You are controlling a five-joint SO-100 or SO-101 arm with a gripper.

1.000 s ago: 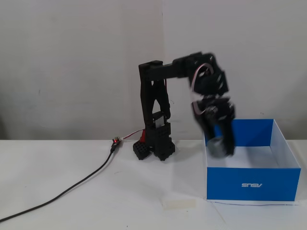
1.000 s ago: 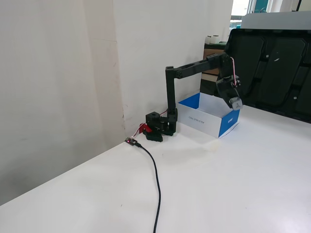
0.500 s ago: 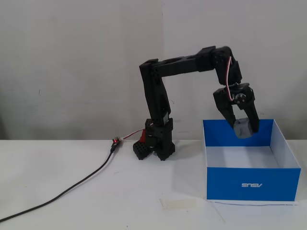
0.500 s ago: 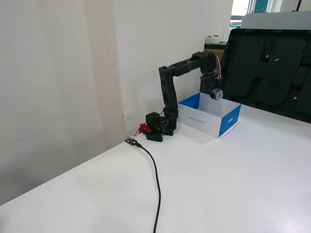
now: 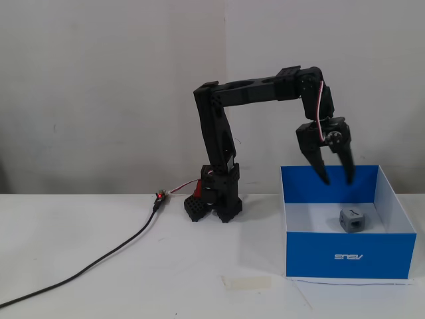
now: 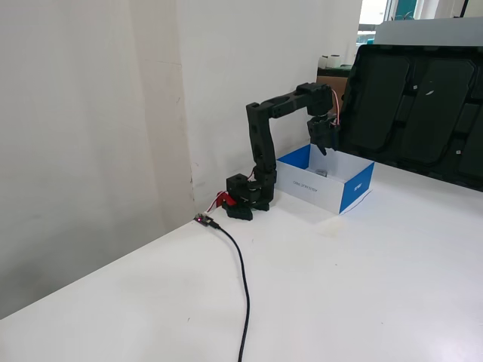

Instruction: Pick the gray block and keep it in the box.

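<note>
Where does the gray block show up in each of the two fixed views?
A fixed view: the gray block lies on the white floor inside the box, lower right of the picture, below the open claw.
A fixed view: the gray block is a small gray speck just inside the box, right of centre, below the claw.
Shared landmark: the blue box with its white logo.

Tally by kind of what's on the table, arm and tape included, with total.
Gray block: 1, lying inside the box
Blue box: 1
Black robot arm, its gripper open above the box: 1
Black cable: 1
Strip of tape: 1
Total: 5
</note>
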